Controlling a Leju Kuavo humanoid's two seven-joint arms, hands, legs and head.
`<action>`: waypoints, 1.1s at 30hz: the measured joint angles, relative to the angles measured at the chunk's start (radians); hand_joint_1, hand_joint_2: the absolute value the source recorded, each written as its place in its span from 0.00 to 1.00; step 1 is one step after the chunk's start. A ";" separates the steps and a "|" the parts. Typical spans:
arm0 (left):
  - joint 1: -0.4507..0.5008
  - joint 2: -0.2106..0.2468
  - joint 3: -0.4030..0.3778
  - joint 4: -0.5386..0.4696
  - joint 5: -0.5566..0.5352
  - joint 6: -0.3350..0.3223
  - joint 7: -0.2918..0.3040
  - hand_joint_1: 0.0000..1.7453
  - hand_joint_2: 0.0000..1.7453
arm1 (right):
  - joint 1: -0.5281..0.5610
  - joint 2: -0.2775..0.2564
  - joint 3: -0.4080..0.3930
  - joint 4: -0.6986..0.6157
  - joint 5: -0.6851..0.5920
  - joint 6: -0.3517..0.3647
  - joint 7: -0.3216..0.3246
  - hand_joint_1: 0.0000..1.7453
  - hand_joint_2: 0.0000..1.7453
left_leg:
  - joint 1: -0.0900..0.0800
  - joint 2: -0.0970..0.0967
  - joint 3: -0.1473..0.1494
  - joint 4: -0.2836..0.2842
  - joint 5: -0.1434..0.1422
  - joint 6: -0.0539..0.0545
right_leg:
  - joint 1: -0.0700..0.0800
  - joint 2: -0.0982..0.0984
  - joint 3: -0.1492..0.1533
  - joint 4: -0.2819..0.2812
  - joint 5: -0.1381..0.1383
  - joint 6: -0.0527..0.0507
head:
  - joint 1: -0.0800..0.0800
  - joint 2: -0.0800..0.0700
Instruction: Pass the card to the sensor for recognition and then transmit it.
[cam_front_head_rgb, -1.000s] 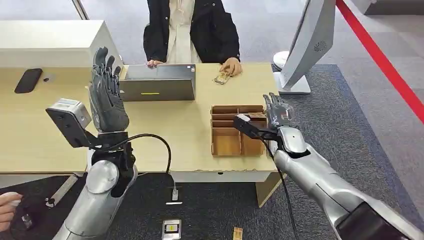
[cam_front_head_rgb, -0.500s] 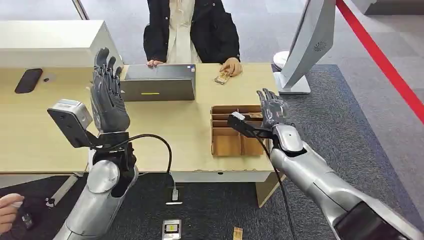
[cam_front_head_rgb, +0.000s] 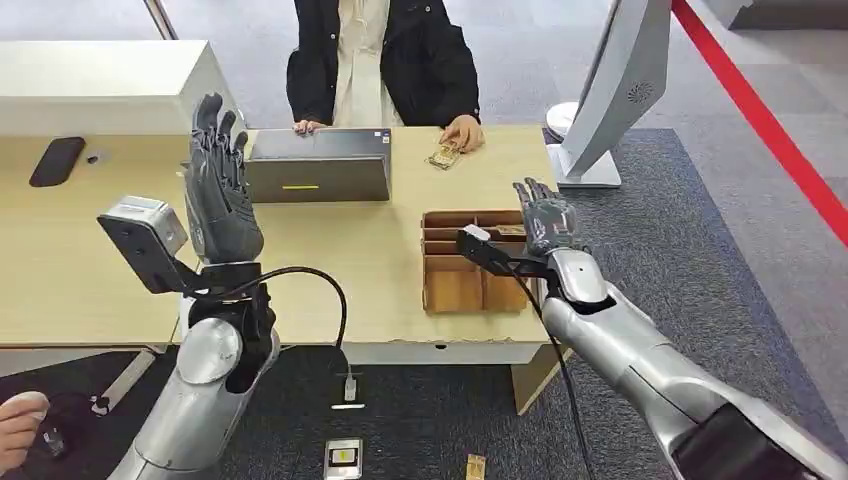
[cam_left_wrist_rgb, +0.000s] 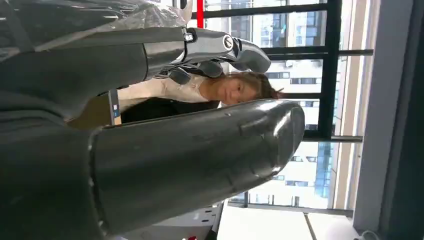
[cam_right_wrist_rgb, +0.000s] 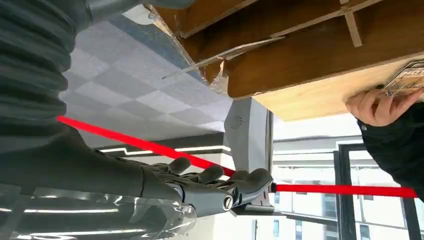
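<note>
The card (cam_front_head_rgb: 444, 157) lies on the far side of the wooden desk, with a person's hand (cam_front_head_rgb: 463, 131) resting on it; the right wrist view has the card (cam_right_wrist_rgb: 407, 75) under that hand (cam_right_wrist_rgb: 376, 105) too. The grey laptop (cam_front_head_rgb: 318, 166) stands at the desk's back middle. My left hand (cam_front_head_rgb: 217, 188) is raised upright in front of the laptop's left end, fingers spread, holding nothing. My right hand (cam_front_head_rgb: 547, 215) hovers over the right edge of a wooden divided tray (cam_front_head_rgb: 452, 285), fingers apart and empty. In the wrist views, both the left hand (cam_left_wrist_rgb: 200, 160) and the right hand (cam_right_wrist_rgb: 200, 187) hold nothing.
A person in a dark jacket (cam_front_head_rgb: 382, 60) sits behind the desk. A grey monitor (cam_front_head_rgb: 620, 85) stands at the desk's right end. A black phone (cam_front_head_rgb: 57, 160) lies far left beside a white box (cam_front_head_rgb: 100, 85). Another person's hand (cam_front_head_rgb: 18, 425) shows near the floor at lower left.
My right hand has moved left and slightly farther onto the tray's right edge, then stayed almost still. My left arm has shifted a little to the right.
</note>
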 joint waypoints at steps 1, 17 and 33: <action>0.000 0.000 0.000 0.000 0.000 0.000 0.000 0.00 0.00 | 0.000 0.000 0.001 0.000 0.000 0.000 0.000 1.00 1.00 | 0.000 0.000 0.000 0.000 0.000 0.000 | 0.000 0.000 0.000 0.000 0.000 0.000 | 0.000 0.000; 0.000 0.000 0.000 0.000 0.000 -0.003 0.002 0.00 0.00 | -0.005 -0.008 0.007 -0.003 -0.034 0.049 0.009 1.00 1.00 | 0.000 0.000 0.000 0.000 0.000 0.000 | 0.000 0.000 0.000 0.000 0.000 0.000 | 0.000 0.000; 0.001 0.000 0.002 0.006 -0.001 -0.002 -0.009 0.00 0.00 | 0.005 -0.032 0.004 -0.074 -0.046 -0.138 0.006 1.00 1.00 | 0.000 0.000 0.000 0.000 0.000 0.000 | 0.000 0.000 0.000 0.000 0.000 0.000 | 0.000 0.000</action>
